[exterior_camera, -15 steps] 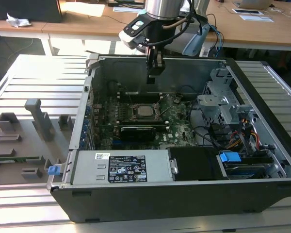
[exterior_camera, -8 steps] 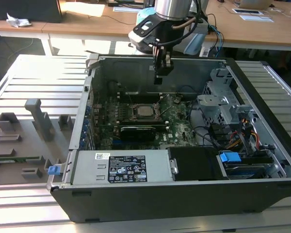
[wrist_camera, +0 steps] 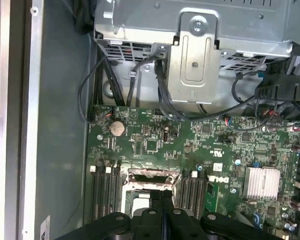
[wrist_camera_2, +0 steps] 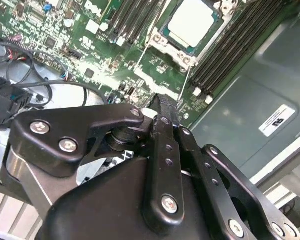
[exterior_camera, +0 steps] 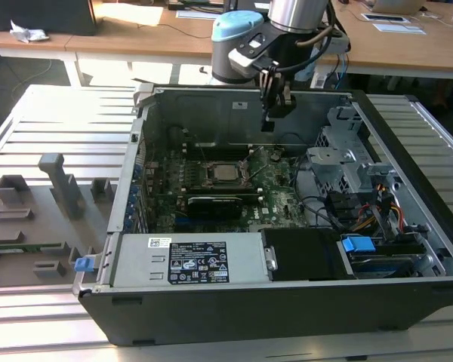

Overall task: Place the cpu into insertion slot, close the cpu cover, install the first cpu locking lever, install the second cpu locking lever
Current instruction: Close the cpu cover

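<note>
Gripper [exterior_camera: 275,113] shut, empty, hovers over motherboard [exterior_camera: 275,188] inside pc case [exterior_camera: 211,105], apart from cpu [wrist_camera_2: 192,22]. Cpu sits in insertion slot [wrist_camera_2: 186,60], cpu cover [wrist_camera_2: 159,39] flat around it.

- The computer case [exterior_camera: 287,309] stands on the slatted table [exterior_camera: 60,105], with a fixture tray [exterior_camera: 30,226] beside it on the exterior view's left
- The motherboard [exterior_camera: 275,192] lies on the case floor
- The cpu [exterior_camera: 225,173] sits in the insertion slot [exterior_camera: 204,174], near the board's middle
- A black expansion card stands just in front of the slot
- The power supply [exterior_camera: 189,260] runs along the near wall
- The gripper [exterior_camera: 275,113] hangs above the board, behind the slot, apart from the cpu
</note>
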Robot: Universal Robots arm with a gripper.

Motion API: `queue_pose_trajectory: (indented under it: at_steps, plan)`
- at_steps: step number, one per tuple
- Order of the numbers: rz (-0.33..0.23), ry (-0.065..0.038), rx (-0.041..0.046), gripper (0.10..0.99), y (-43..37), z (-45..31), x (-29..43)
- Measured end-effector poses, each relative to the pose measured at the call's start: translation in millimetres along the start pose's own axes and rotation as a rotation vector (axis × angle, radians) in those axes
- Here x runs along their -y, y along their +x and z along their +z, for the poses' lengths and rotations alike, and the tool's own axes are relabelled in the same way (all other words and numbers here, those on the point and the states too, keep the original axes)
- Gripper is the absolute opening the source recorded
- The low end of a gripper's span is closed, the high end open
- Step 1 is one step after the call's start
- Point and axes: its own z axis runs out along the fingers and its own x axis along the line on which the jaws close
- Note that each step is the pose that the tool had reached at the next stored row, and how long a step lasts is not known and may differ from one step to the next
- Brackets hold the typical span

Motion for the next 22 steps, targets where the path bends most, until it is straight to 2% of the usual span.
queue_pose_trajectory:
  at_steps: [1,2,6,12,22]
  plan:
    - [0.000,0.000,0.0002,0.106,-0.7,-0.6,-11.3]
    - [0.000,0.000,0.0001,0.106,-1.0,-0.8,-16.6]
    - [0.000,0.000,0.0008,0.106,-1.4,-1.1,-22.2]
    - [0.000,0.000,0.0011,0.106,-1.6,-1.1,-24.3]
    - [0.000,0.000,0.0009,0.106,-1.4,4.3,-24.6]
